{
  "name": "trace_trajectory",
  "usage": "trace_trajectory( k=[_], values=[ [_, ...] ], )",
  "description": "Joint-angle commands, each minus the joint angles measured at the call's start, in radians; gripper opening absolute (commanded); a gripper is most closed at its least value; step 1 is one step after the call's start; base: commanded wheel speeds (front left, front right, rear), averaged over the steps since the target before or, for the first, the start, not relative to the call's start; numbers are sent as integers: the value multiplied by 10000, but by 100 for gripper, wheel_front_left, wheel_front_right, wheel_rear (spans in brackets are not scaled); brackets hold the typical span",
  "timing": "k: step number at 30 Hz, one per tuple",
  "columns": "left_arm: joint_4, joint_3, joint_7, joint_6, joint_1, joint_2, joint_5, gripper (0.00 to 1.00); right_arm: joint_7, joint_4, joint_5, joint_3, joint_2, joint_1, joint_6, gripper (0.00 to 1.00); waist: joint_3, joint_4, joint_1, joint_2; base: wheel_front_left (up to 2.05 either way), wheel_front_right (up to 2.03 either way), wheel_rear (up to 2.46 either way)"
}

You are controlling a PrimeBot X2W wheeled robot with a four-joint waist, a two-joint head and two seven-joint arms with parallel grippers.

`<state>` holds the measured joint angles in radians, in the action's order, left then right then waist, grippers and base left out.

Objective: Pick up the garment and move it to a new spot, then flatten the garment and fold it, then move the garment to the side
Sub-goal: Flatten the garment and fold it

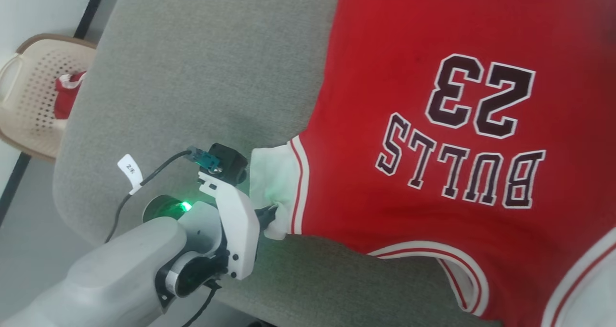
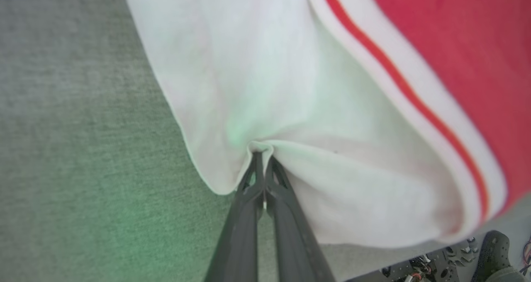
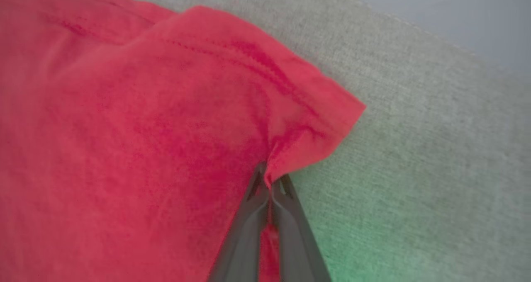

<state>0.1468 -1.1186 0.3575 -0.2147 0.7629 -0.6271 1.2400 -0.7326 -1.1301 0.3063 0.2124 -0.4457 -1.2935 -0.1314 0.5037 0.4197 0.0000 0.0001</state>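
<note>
The garment (image 1: 385, 53) is soft, matt red cloth, its white sleeve and striped trim of the same knit. The desk (image 1: 192, 77) wears coarse grey woven fabric. The left forearm (image 1: 120, 269) has a smooth, pale plastic shell; the basket (image 1: 33, 81) is perforated beige plastic.

- Grey cloth-covered top (image 1: 192, 67), rounded at its corners, with a faint green glow on the weave.
- Lying straight on it: a red shirt (image 1: 385, 43), spread flat over the right part, "BULLS 23" facing up and reading upside down in the head view.
- White sleeve (image 1: 272, 170) at the shirt's left side, close to the near edge.
- Red hem corner (image 3: 315, 120) slightly bunched against the grey weave.
</note>
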Motion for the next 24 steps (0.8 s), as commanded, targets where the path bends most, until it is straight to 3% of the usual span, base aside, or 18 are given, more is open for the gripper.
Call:
trace_trajectory(
  k=[1, 13, 19, 24],
  values=[
    [724, -86, -28, -218, -225, -281, -65, 0, -143, -364, -150, 244, -1, 918, 13, 0, -123, -181, 0, -1, 0, 0, 0],
    [869, 180, -150, -413, -558, -1083, 150, 0, 495, 1648, 1305, 2033, 127, 2425, 5, 0, -1288, -1590, 0, -1, 0, 0, 0],
    [543, 253, -59, -568, -947, -1583, 423, 0, 300, 3693, 2684, 2987, -403, 3809, 7, 0, -2034, -2365, 0, -1, 0, 0, 0],
    [168, 286, 7, -773, -1243, -1926, 522, 0, -14, 5636, 3740, 3204, -1031, 5279, 7, 0, -2529, -2893, 0, -1, 0, 0, 0]
  ],
)
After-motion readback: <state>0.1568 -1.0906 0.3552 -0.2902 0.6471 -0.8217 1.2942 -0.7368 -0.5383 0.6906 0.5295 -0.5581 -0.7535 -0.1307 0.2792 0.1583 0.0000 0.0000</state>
